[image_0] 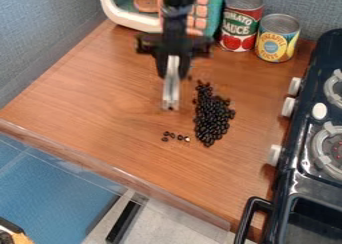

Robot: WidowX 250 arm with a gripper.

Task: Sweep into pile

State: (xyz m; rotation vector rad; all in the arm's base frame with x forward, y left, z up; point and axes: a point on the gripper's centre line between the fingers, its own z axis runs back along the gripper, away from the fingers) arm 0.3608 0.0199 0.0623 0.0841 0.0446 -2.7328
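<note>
The black gripper (172,74) hangs over the upper middle of the wooden counter (100,98), shut on a narrow silvery tool (172,90). The tool points down toward the counter, with its lower end left of the main group of black beans (212,117). These beans lie close together in an elongated patch, narrower at its top. Several loose beans (172,136) are scattered below the tool, left of the patch's lower part. A few dark specks lie near the patch's upper end, beside the gripper.
A tomato sauce can (241,22) and a yellow-labelled can (276,39) stand at the back right. Behind the arm is a teal and white toy (127,14). The black stove (297,153) borders the right side; the counter's front edge (113,172) slants across the lower left.
</note>
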